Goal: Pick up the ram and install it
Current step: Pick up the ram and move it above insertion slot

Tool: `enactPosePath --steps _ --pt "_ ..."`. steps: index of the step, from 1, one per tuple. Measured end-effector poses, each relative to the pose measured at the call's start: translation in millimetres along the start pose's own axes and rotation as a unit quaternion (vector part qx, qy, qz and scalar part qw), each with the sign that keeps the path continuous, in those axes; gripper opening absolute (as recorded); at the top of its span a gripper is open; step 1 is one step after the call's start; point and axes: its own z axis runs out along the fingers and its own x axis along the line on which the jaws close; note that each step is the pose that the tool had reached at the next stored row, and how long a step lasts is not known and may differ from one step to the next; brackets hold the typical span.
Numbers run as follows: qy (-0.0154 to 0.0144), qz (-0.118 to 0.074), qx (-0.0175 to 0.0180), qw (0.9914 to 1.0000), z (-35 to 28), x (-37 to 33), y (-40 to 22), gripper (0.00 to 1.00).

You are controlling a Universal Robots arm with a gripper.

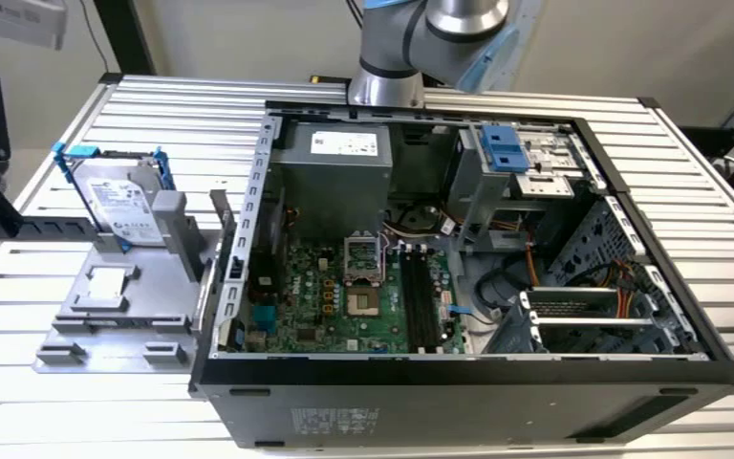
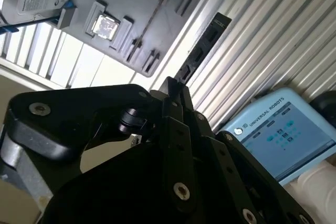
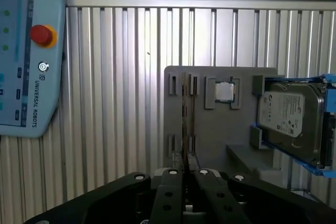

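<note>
The ram (image 2: pixel 202 45) is a long thin dark stick with black chips, and my gripper (image 2: pixel 174 92) is shut on the middle of it. It juts out from the fingertips over the ribbed metal table (image 2: pixel 247 40). In the first wrist view the ram (image 3: pixel 184 124) shows edge-on as a thin line rising from the closed gripper (image 3: pixel 185 174), in front of the grey holder plate (image 3: pixel 210 129). In the exterior view the arm (image 1: pixel 399 57) stands behind the open computer case (image 1: pixel 469 382). The green motherboard (image 1: pixel 329 296) lies inside the case with its long black slots (image 1: pixel 419 296).
A silver-labelled hard drive (image 1: pixel 125 201) in a blue-handled frame stands on the grey holder at the exterior view's left, beside a small square chip (image 3: pixel 224 92). A light-blue teach pendant (image 2: pixel 278 129) lies on the table. The case holds a power supply (image 1: pixel 335 172) and drive cages (image 1: pixel 520 163).
</note>
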Motion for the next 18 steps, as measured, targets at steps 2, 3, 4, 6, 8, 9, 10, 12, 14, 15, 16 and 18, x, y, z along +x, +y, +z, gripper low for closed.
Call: enactPosePath --steps 2,3,4,6,8,9,10,12,14,15,16,18 --pt "0.0001 0.000 -0.0001 1.00000 -9.1 -0.2 0.0 0.00" --pt "0.0000 0.000 0.0000 1.00000 -13.7 -0.3 0.0 0.00" --pt "0.0000 0.000 0.0000 1.00000 -17.9 -0.5 0.1 0.00" --pt "0.0001 0.000 -0.0001 1.00000 -26.1 -0.7 0.1 0.00" --pt "-0.0001 0.000 0.0001 1.00000 -27.1 -0.7 0.1 0.00" --pt "-0.0001 0.000 0.0001 1.00000 -27.1 -0.7 0.1 0.00" --pt "0.0000 0.000 0.0000 1.00000 -27.2 -0.6 -0.4 0.00" --pt "0.0000 0.000 -0.0003 1.00000 -27.3 -0.7 -5.3 0.00" --pt "0.0000 0.000 -0.0005 1.00000 -27.1 -0.8 -13.7 0.00" --pt "0.0000 0.000 -0.0006 1.00000 -27.1 -0.8 -18.2 0.00" --pt "0.0000 0.000 -0.0007 1.00000 -26.9 -0.8 -22.8 0.00" --pt "0.0000 0.000 -0.0007 1.00000 -26.8 -0.9 -31.8 0.00"
